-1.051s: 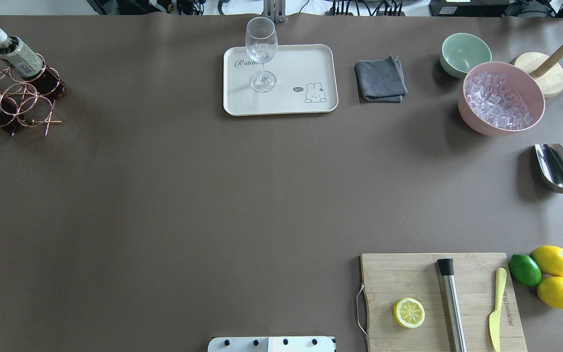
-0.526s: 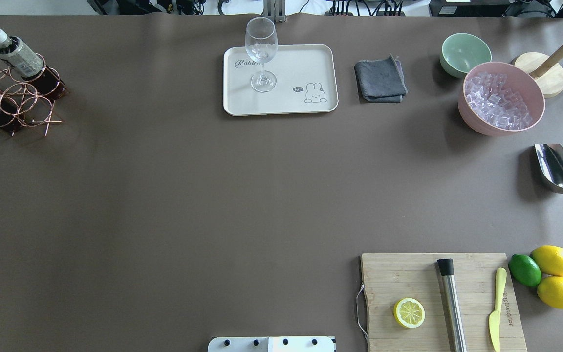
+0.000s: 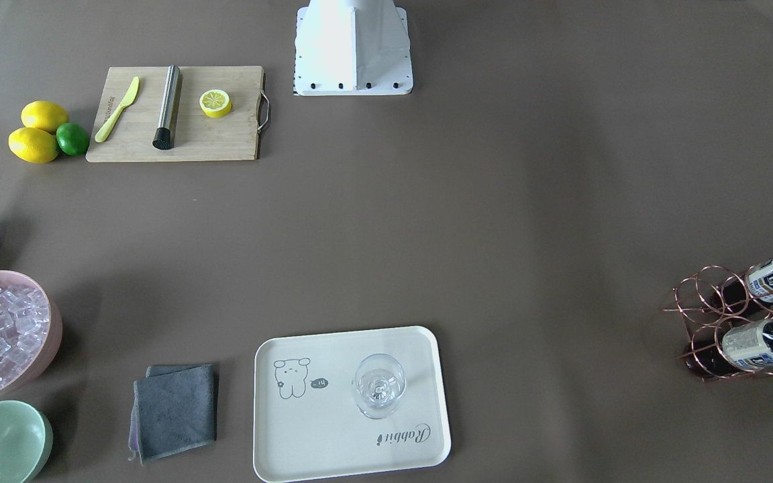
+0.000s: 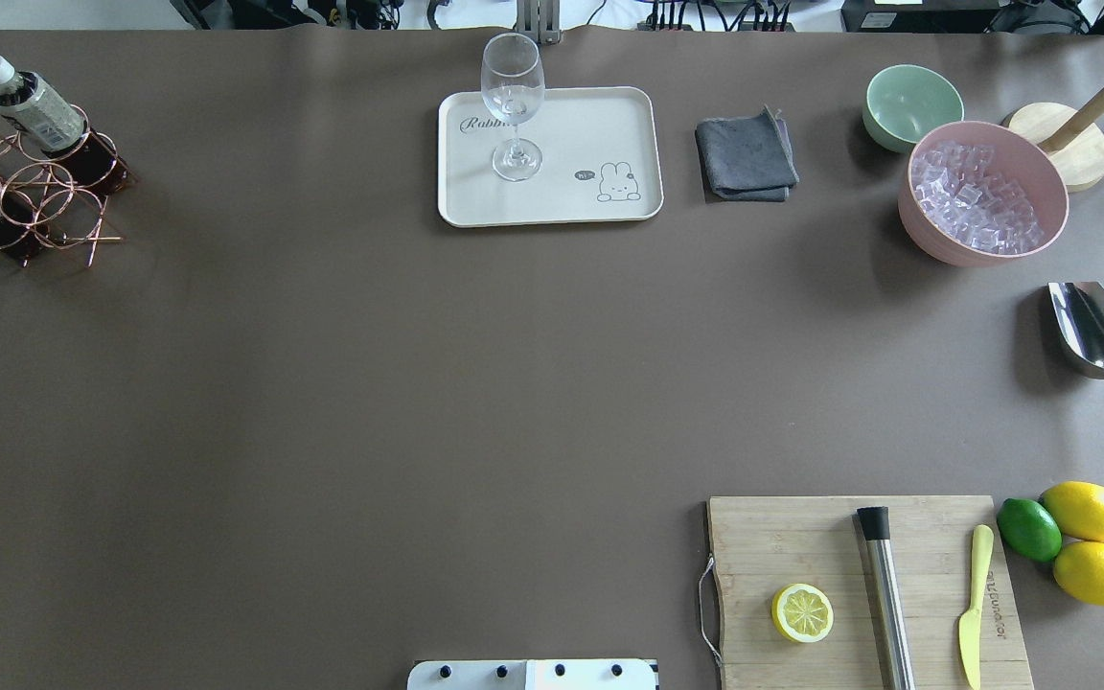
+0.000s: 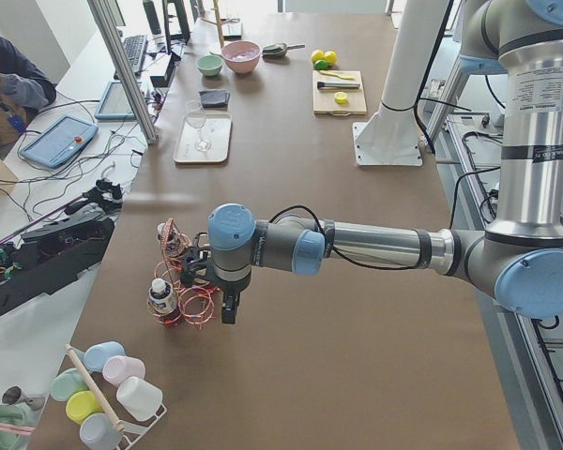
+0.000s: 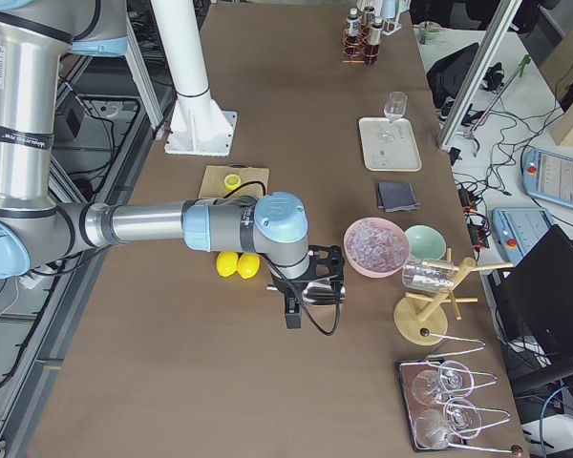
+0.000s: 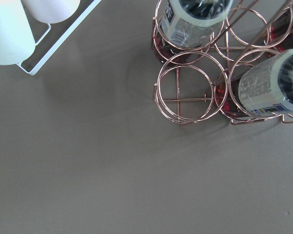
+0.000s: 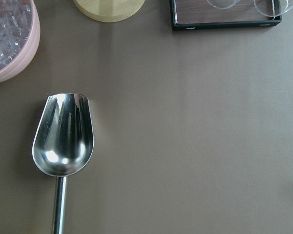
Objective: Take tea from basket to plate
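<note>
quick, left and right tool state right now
Left tool: cannot tell, seen only from the side, by the basket.
Right tool: cannot tell, seen only from the side, by the scoop.

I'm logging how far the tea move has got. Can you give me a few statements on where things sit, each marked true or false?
1. A wine glass stands upright on the cream tray. True.
2. The tea bottles already lie on the cream tray. False: those in view sit in the copper wire rack.
3. The pink bowl holds ice cubes. True.
4. The lemon half lies on the cream tray. False: it lies on the wooden cutting board.
5. The metal scoop rests inside the pink bowl. False: it lies on the table, apart from the bowl.
</note>
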